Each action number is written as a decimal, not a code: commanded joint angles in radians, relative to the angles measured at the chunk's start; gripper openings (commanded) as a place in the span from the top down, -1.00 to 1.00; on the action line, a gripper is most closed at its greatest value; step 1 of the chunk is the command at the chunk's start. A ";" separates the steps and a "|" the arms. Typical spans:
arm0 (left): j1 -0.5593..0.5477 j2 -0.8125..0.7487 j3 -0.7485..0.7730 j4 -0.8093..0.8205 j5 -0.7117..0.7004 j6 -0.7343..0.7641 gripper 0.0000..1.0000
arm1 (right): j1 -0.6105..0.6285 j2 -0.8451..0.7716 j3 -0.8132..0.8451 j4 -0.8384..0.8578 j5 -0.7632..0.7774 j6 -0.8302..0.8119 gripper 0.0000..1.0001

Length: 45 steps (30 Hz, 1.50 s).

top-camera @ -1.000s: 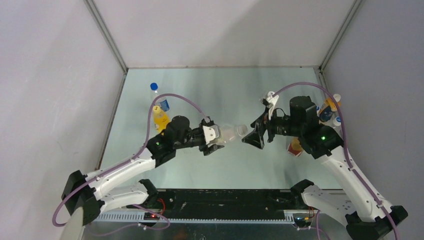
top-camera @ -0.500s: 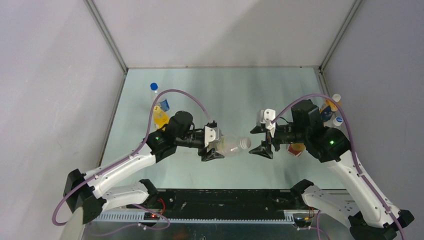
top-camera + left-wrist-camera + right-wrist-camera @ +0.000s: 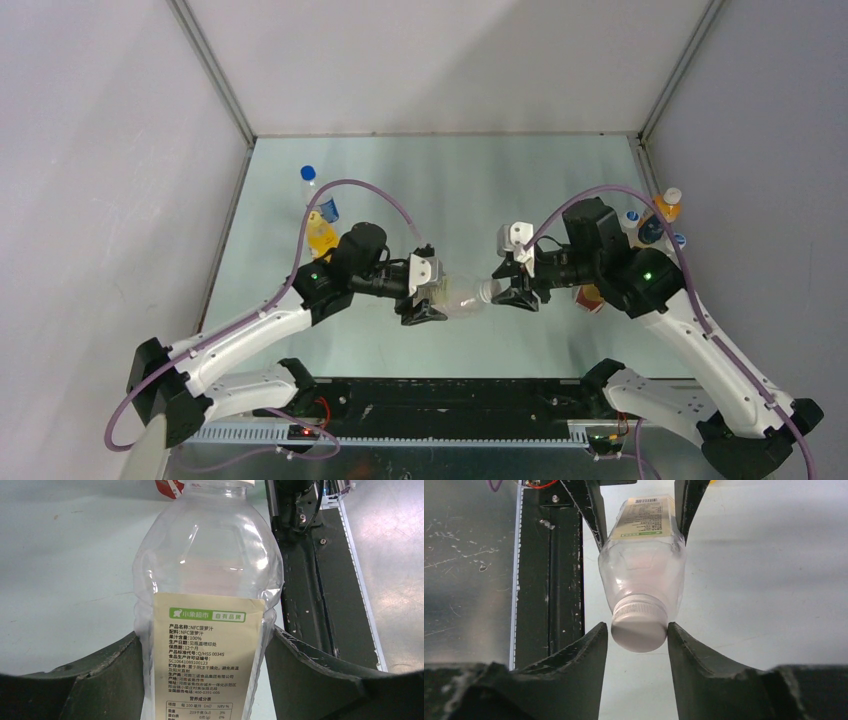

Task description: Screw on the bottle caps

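Both arms reach inward and meet mid-tabletop [image 3: 440, 190]. Left gripper [image 3: 432, 297] is clamped on the clear bottle [image 3: 462, 298], which lies level, neck toward the right gripper [image 3: 636, 628].

Right wrist view: fingers narrowly flank the white cap [image 3: 639, 627], already on the neck; firm contact unclear.

Left wrist view: cream printed label [image 3: 207, 650], bottle empty.

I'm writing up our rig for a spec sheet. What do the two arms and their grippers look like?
The left arm and right arm have white lower links and black motor housings near the wrist, each with a green light. A purple cable loops along each. The left gripper and right gripper have black wedge-shaped fingers plus a white block at the mount.
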State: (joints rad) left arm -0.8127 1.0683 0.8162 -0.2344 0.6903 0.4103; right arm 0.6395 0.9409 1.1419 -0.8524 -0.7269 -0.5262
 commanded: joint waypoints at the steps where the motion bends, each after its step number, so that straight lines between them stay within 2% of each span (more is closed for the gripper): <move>1: 0.005 -0.011 0.058 0.062 0.023 -0.003 1.00 | 0.012 0.018 0.038 0.016 0.019 0.031 0.04; 3: 0.005 -0.013 0.057 0.071 0.018 -0.004 1.00 | 0.015 0.022 0.031 0.027 0.025 0.051 0.07; 8: 0.005 -0.042 0.023 0.168 -0.045 -0.036 1.00 | 0.018 0.034 0.017 0.060 0.032 0.159 0.46; 12: -0.007 -0.080 -0.039 0.319 -0.241 -0.055 1.00 | 0.014 0.043 -0.015 0.143 0.104 0.409 0.79; 14: -0.032 -0.099 -0.075 0.395 -0.345 -0.039 1.00 | 0.011 0.058 -0.018 0.183 0.207 0.600 0.90; 16: -0.067 -0.106 -0.099 0.452 -0.452 0.002 1.00 | 0.010 0.077 -0.020 0.206 0.301 0.881 0.93; 17: -0.099 -0.106 -0.112 0.487 -0.493 0.044 1.00 | 0.006 0.085 -0.020 0.199 0.338 0.952 0.93; 18: -0.116 -0.106 -0.121 0.508 -0.573 0.065 1.00 | -0.004 0.091 -0.021 0.192 0.391 1.091 0.89; 20: -0.159 -0.101 -0.148 0.570 -0.665 0.124 1.00 | -0.023 0.089 -0.029 0.196 0.415 1.231 0.84; 22: -0.170 -0.087 -0.163 0.603 -0.684 0.134 1.00 | -0.028 0.075 -0.036 0.240 0.423 1.266 0.74; 24: -0.168 -0.072 -0.155 0.577 -0.680 0.130 1.00 | -0.032 0.050 -0.036 0.292 0.418 1.223 0.45; 25: -0.163 -0.062 -0.143 0.539 -0.650 0.122 1.00 | -0.034 0.041 -0.034 0.327 0.406 1.192 0.20; 27: -0.140 -0.051 -0.126 0.486 -0.585 0.089 1.00 | -0.041 0.017 -0.026 0.342 0.377 1.081 -0.14; 31: -0.063 -0.046 -0.095 0.370 -0.429 0.021 1.00 | -0.067 -0.037 -0.021 0.330 0.274 0.810 -0.43; 35: 0.010 -0.028 -0.037 0.242 -0.196 -0.016 1.00 | -0.072 -0.095 -0.018 0.233 0.153 0.412 -0.49; 39: 0.022 0.006 0.036 0.111 -0.043 0.004 1.00 | -0.061 -0.124 -0.007 0.111 0.086 0.107 -0.49; 45: 0.022 0.037 0.100 0.004 0.021 0.037 1.00 | -0.036 -0.112 0.029 0.020 0.095 -0.056 -0.48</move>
State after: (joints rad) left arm -0.7940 1.0935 0.8593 -0.1455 0.5919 0.4274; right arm 0.5873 0.8158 1.1206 -0.7609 -0.6037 -0.3698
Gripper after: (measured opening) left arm 0.767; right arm 0.746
